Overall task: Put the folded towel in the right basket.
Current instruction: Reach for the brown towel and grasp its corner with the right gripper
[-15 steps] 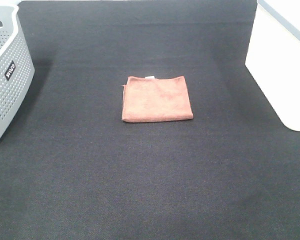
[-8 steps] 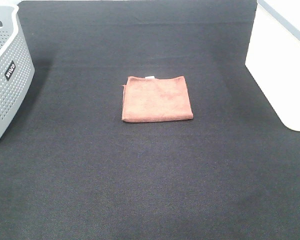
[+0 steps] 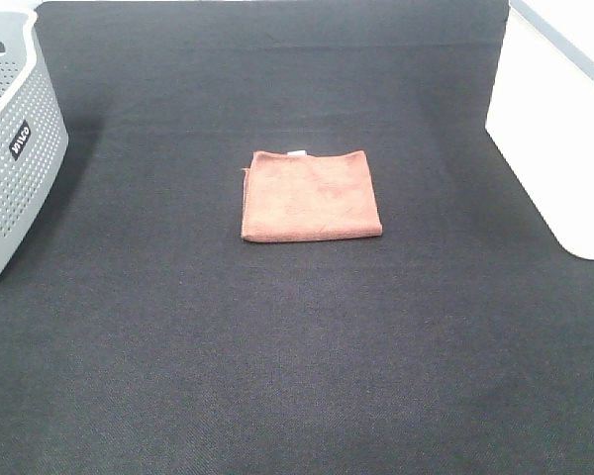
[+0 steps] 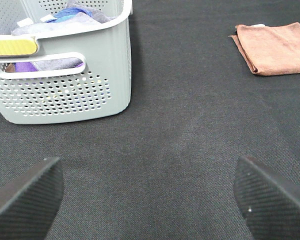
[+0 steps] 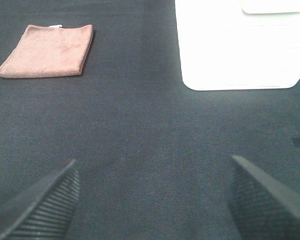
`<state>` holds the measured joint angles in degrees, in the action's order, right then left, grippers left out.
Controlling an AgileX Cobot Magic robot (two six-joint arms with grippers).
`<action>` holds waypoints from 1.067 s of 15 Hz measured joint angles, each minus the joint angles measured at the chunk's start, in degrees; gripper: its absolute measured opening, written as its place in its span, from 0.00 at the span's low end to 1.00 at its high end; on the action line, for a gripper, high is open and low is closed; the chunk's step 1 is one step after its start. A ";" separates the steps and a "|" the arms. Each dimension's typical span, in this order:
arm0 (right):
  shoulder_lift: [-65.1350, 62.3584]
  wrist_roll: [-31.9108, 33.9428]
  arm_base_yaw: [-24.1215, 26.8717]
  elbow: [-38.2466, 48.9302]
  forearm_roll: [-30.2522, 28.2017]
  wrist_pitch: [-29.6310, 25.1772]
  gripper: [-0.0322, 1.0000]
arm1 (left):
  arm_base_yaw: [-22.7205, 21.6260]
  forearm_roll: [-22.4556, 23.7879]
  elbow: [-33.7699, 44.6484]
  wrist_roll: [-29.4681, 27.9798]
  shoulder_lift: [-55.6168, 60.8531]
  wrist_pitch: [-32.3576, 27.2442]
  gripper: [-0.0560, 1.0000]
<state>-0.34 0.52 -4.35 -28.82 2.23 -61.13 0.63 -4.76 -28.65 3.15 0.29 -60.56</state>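
The folded brown towel [image 3: 310,195] lies flat on the black table in the middle of the exterior view. It also shows in the left wrist view [image 4: 272,48] and in the right wrist view [image 5: 47,51]. The white right basket [image 3: 561,129] stands at the right edge, and shows in the right wrist view [image 5: 242,45]. Neither gripper shows in the exterior view. My left gripper [image 4: 150,197] is open and empty, well short of the towel. My right gripper [image 5: 152,200] is open and empty, facing the gap between towel and white basket.
A grey perforated basket [image 3: 10,148] stands at the left edge; in the left wrist view [image 4: 65,85] it holds several cloths. The black cloth table [image 3: 297,346] spreads around the towel.
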 joint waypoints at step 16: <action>0.00 0.00 0.00 0.00 0.00 0.00 0.76 | 0.00 0.00 0.00 0.00 0.00 0.00 0.88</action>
<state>-0.34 0.52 -4.35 -28.82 2.23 -61.13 0.63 -4.76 -28.65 3.15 0.29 -60.56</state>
